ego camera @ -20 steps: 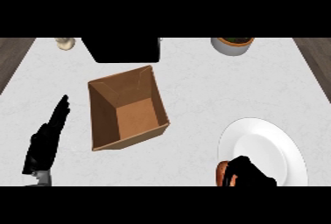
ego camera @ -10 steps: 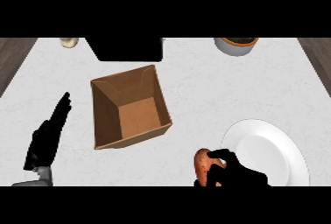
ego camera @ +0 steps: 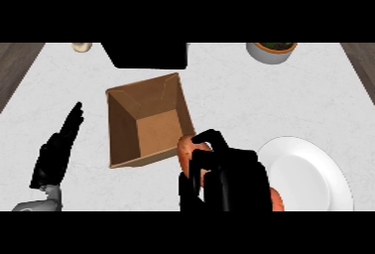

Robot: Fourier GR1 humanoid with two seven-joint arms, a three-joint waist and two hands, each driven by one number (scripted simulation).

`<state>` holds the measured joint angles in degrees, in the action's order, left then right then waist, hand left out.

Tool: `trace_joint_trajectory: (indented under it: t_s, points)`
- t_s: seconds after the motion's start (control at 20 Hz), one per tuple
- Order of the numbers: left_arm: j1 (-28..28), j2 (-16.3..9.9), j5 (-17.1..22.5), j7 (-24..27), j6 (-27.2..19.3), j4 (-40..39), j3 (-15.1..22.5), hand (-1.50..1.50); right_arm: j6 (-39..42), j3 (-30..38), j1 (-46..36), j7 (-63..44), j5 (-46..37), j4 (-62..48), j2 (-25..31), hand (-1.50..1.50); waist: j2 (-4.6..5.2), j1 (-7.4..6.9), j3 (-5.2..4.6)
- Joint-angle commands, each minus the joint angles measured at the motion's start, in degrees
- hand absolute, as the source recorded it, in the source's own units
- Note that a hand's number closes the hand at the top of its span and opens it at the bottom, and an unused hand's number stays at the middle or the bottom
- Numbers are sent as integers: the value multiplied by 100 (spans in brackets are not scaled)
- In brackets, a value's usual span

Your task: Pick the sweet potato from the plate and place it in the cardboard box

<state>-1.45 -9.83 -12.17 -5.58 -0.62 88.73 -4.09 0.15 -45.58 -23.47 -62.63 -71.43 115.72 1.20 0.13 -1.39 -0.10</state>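
Observation:
My right hand [ego camera: 227,181] has its black fingers curled round the orange sweet potato [ego camera: 187,150], whose upper end shows at the fingers' left; another orange patch peeks out low at the hand's right. The potato hangs just beside the near right wall of the open cardboard box [ego camera: 150,121], left of the white plate [ego camera: 304,173]. The plate's visible part holds nothing. My left hand [ego camera: 57,151] rests open at the left, fingers straight, apart from the box.
A grey pot with a plant [ego camera: 273,51] stands at the back right. A black block [ego camera: 147,54] sits behind the box, and a small pale object [ego camera: 82,47] lies at the back left. Dark wood borders the counter on both sides.
My right hand has carried the sweet potato left and forward, off the plate and up to the box's right wall. The view has shifted slightly; the left hand stays at rest.

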Motion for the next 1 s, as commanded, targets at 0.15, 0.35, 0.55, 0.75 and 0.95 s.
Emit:
trace_joint_trajectory:
  t_s: [0.15,0.35,0.55,0.75,0.95]
  points:
    - [164,24,36,54,66,142,35,0,-701,656,-1708,-842,1212,-1857,-116,150,9,-99,4]
    - [-19,122,-73,-126,1,138,160,0,-851,1077,-2474,-667,1997,-2967,-117,150,28,-157,5]
    - [-115,109,-94,196,-56,-254,55,0,-1477,874,-2807,-494,2419,-4090,-118,150,41,-142,2]
    - [-153,136,-96,-56,-19,-6,128,0,-1903,739,-3120,-423,2938,-4944,-118,150,37,-178,5]
    - [-143,-8,-13,152,94,-146,-1,0,-2587,976,-3023,69,3411,-5726,-118,-150,76,-254,4]
